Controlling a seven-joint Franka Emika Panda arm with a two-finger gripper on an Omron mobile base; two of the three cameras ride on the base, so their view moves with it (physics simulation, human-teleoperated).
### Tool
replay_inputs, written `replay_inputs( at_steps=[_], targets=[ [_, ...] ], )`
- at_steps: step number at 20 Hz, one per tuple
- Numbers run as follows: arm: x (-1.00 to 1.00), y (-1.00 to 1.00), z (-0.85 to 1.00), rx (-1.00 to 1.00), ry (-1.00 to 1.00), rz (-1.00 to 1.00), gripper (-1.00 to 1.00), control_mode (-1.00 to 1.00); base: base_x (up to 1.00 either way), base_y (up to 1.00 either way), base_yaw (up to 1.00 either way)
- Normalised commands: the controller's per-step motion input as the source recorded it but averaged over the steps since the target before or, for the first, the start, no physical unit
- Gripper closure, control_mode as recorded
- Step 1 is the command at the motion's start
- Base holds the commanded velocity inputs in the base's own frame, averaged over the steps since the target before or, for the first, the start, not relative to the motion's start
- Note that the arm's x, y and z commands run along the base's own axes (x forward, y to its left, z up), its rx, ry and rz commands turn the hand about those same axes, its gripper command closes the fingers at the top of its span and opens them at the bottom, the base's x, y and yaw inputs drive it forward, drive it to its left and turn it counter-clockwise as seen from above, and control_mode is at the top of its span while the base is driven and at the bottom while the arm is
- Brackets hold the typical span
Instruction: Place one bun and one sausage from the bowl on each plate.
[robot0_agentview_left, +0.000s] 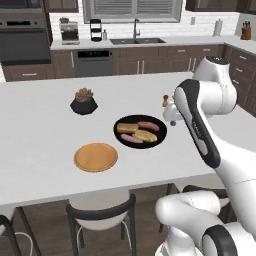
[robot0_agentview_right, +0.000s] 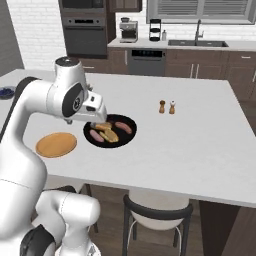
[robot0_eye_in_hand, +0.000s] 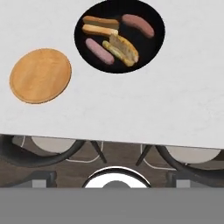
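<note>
**Where your three cameras look**

Your left base view sits behind the arm, facing forward and down across the counter (robot0_agentview_left: 45, 125) toward the sink wall. Your right base view covers that counter from the other side. Both share the bowl (robot0_agentview_left: 140, 131) and orange plate (robot0_agentview_left: 96, 157). Your hand view looks straight down, closer, on that bowl (robot0_eye_in_hand: 119, 35) and plate (robot0_eye_in_hand: 40, 75).

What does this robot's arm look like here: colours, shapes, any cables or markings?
The arm is glossy white, built of rounded, tube-like links with bulbous elbows, joined by dark grey to black bands at the joints. A round grey cap tops one joint housing. No cables are visible, but small white markings show on a black band. The gripper's fingers cannot be made out, so their look stays untold.
</note>
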Motion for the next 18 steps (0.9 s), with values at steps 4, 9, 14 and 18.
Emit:
replay_inputs(
  at_steps=[4, 9, 14, 18],
  targets=[
    [0.75, 0.1, -0.66, -0.16, 0.09, 0.03, -1.0, -1.0, 0.25, 0.0, 0.0],
    [1.0, 0.12, -1.0, -0.15, 0.22, 0.18, -1.0, -1.0, 0.0, 0.0, 0.0],
    [1.0, 0.04, -0.78, -0.02, 0.2, 0.32, -1.0, -1.0, 0.0, 0.0, 0.0],
    [1.0, -0.13, -0.31, -0.01, 0.14, 0.21, -1.0, -1.0, 0.0, 0.0, 0.0]
  ],
)
